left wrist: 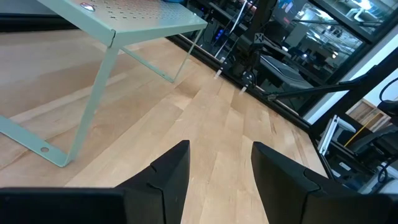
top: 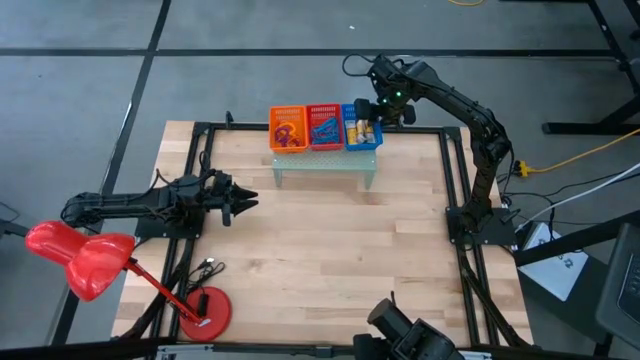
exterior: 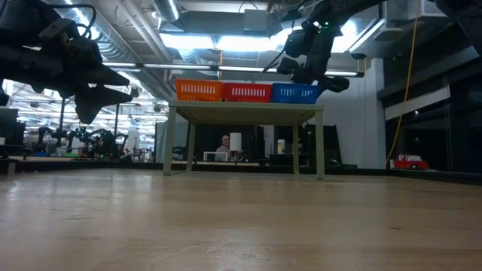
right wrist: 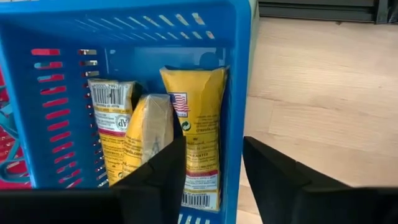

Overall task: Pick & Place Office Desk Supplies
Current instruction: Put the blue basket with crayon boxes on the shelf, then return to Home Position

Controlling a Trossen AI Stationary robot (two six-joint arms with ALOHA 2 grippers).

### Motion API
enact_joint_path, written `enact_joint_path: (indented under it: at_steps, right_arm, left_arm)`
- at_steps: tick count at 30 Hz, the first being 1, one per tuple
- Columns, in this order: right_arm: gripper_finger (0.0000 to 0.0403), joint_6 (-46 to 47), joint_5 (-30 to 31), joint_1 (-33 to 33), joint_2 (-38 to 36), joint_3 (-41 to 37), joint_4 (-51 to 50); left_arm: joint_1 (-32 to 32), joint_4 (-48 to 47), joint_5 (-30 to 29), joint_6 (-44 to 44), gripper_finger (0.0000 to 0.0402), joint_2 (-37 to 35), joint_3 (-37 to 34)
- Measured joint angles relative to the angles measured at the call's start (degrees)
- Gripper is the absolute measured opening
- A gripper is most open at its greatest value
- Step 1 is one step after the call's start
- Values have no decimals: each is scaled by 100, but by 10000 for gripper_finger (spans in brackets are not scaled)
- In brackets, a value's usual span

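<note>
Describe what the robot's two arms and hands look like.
Both arms are dark, near-black jointed links. The right arm has a small green light near its wrist and a thin black cable looping off it. Left hand and right hand each end in two broad, dark, wedge-shaped fingers.

Robotics laboratory: framed wooden tabletop (top: pixel 330 240), exposed ceiling ducts (exterior: pixel 135 38), further robot arms (exterior: pixel 83 139) on background benches.

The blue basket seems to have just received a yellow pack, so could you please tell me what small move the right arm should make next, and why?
Probably lift the right tool straight up, clear of the blue basket. Its fingers stand apart with nothing between them, and three yellow packs already lie inside the basket, so the drop looks done. The left tool waits open over the bare table.
</note>
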Motion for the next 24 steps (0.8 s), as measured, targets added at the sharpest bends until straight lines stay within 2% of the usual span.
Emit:
enact_joint_path:
  at_steps: [7, 14, 19, 24]
  right_arm:
    - [177, -68, -2, 0, -24, 46, -212]
    - [176, -348, 180, -94, -177, 364, -633]
    - [176, -377, 216, -178, -254, 981, -630]
    - [175, -637, 216, -216, -253, 1938, -650]
  left_arm:
    - [-2, -1, 0, 0, 169, 0, 2]
    - [0, -1, 0, 0, 169, 0, 2]
    - [0, -1, 0, 0, 169, 0, 0]
    - [0, -1, 0, 0, 169, 0, 0]
